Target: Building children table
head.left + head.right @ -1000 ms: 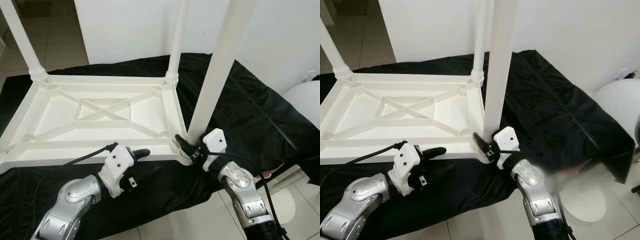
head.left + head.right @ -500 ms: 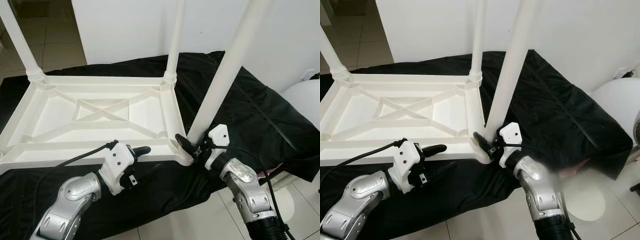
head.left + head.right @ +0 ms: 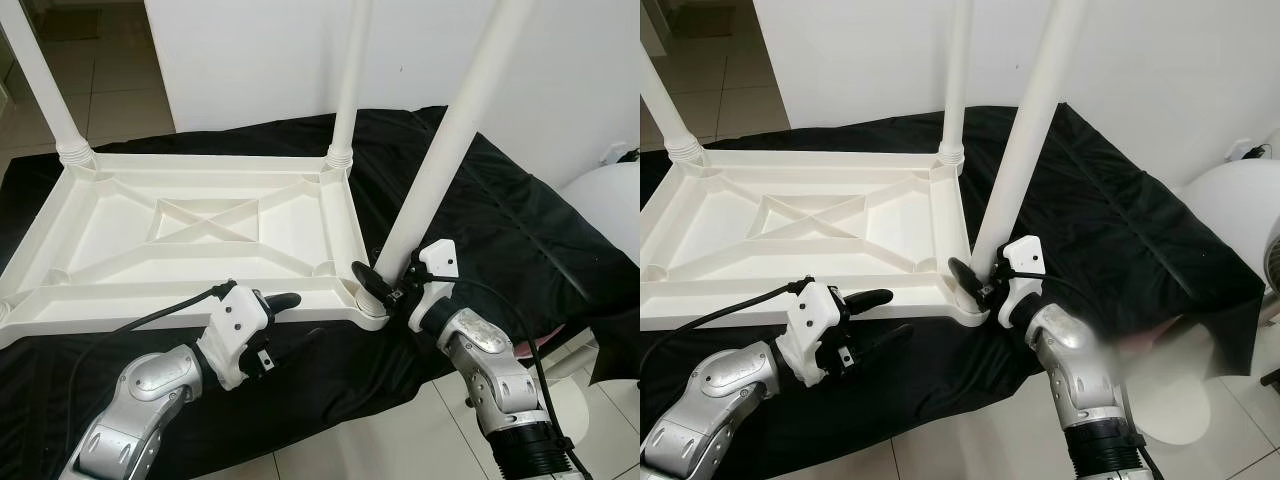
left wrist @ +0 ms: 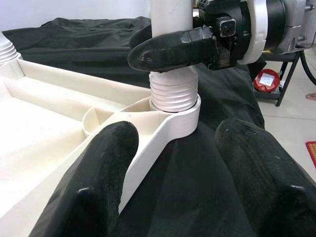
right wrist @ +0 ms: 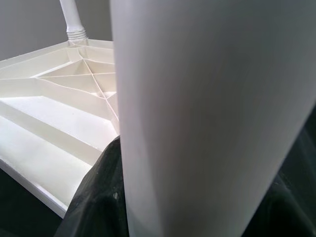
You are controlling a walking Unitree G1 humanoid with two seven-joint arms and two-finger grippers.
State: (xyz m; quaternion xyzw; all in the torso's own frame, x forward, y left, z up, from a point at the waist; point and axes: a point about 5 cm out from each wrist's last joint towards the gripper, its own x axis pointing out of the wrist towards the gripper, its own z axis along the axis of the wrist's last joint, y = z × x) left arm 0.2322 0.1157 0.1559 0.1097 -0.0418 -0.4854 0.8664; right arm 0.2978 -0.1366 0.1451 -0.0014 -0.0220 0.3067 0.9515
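Table top [image 3: 190, 225]: upside down, centre-left, on black cloth [image 3: 520, 230].
Right hand [image 3: 385, 290]: clenched on tilted leg [image 3: 440, 160], lower centre.
Left hand [image 3: 275, 320]: released, near rim.
Advice: straighten leg before threading into corner socket [image 4: 180, 116].

The three table legs [image 3: 448, 150] run off the top edge; a blurred patch [image 3: 1145, 350] hides something beside the right arm.
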